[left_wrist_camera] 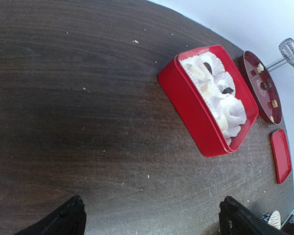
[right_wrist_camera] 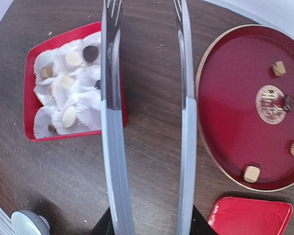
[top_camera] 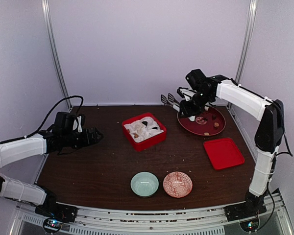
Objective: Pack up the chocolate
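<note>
Several tiny tan and brown chocolate pieces (right_wrist_camera: pixel 252 173) and one dark piece lie on the round dark red plate (right_wrist_camera: pixel 230 112), at the back right in the top view (top_camera: pixel 196 128). More pieces (right_wrist_camera: pixel 69 116) sit in white paper cups inside the red box (top_camera: pixel 159 137), which also shows in the left wrist view (left_wrist_camera: pixel 196 112). My right gripper (top_camera: pixel 191 106) is shut on the silver tongs (right_wrist_camera: pixel 112 122). Their arms are spread and empty, over the table between box and plate. My left gripper (top_camera: pixel 95 135) is open and empty, left of the box, above the table (left_wrist_camera: pixel 152 220).
A flat red lid (top_camera: pixel 224 152) lies in front of the plate. A pale green bowl (top_camera: pixel 144 184) and a red patterned bowl (top_camera: pixel 177 184) stand near the front edge. White walls enclose the table.
</note>
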Tool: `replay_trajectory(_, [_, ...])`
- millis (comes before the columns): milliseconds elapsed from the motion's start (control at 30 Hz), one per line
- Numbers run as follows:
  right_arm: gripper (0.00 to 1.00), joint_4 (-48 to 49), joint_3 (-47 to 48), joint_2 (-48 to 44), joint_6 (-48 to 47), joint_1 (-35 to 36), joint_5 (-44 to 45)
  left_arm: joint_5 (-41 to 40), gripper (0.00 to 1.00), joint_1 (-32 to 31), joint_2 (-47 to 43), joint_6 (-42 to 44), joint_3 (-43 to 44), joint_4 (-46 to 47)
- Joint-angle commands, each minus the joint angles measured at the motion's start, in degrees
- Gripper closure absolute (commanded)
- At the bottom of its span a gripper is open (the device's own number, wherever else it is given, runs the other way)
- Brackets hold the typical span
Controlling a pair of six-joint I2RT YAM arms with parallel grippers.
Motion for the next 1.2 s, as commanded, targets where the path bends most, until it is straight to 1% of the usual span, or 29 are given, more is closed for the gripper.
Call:
replay_trajectory(0, [0.65, 3.3, -5.2, -4.2, 1.5, -7.4, -0.2, -0.6, 0.02, 0.4, -0.4, 0.0, 0.8, 0.9])
replay_trajectory(267, [0.66, 6.7, -16.6, -9.4, 3.2, -20.6, 1.3, -0.2, 0.02, 0.4, 1.0, -0.1, 1.3, 1.5])
replay_trajectory(467, [0.66, 7.9, -20.6, -8.2, 3.0, -25.7, 3.6, 0.3, 0.02, 0.4, 2.2, -0.1, 1.8, 1.8])
replay_trajectory(633, [0.65, 9.4, -21.8, -6.3, 2.9, -27.5, 3.0, 0.0, 0.02, 0.4, 1.9, 0.0, 1.6, 1.7])
replay_trajectory(1167, [0.65, 9.5, -17.3, 2.3, 2.4, -28.4, 5.2, -0.1, 0.02, 0.4, 2.4, 0.0, 1.8, 1.5])
